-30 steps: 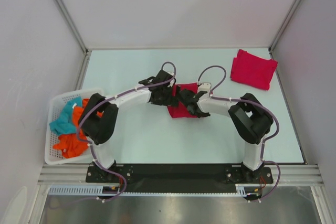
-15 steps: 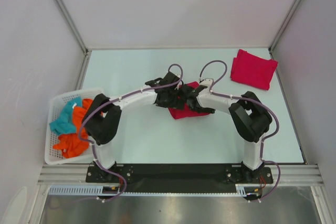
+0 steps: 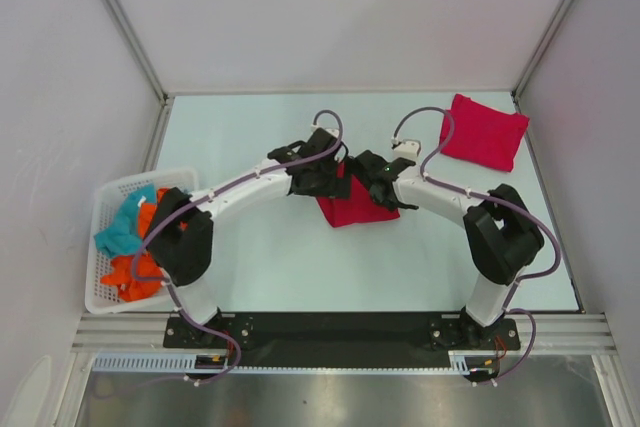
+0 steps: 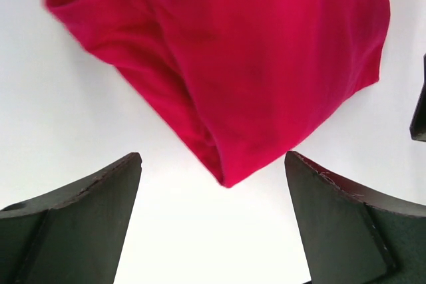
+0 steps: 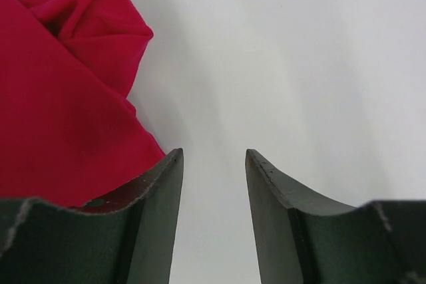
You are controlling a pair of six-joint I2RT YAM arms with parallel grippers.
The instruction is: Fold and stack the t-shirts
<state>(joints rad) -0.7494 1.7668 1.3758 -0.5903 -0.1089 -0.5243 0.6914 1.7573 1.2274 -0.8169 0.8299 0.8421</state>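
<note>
A folded red t-shirt (image 3: 350, 205) lies mid-way across the table (image 3: 260, 257) between both arms, the left gripper (image 4: 213, 156) over its corner with jaws spread wide and empty, the right gripper (image 5: 214, 153) at its edge, jaws narrowly apart and empty, a second t-shirt (image 3: 483, 131) folded in the far right corner.

The right gripper (image 5: 213, 155) has spread its jaws, which now stand apart with nothing between them (the crimson t-shirt (image 3: 352, 209) lies beside one finger). Its elbow has swung right and its wrist farther away. The left arm has lifted its gripper, staying over the t-shirt.
</note>
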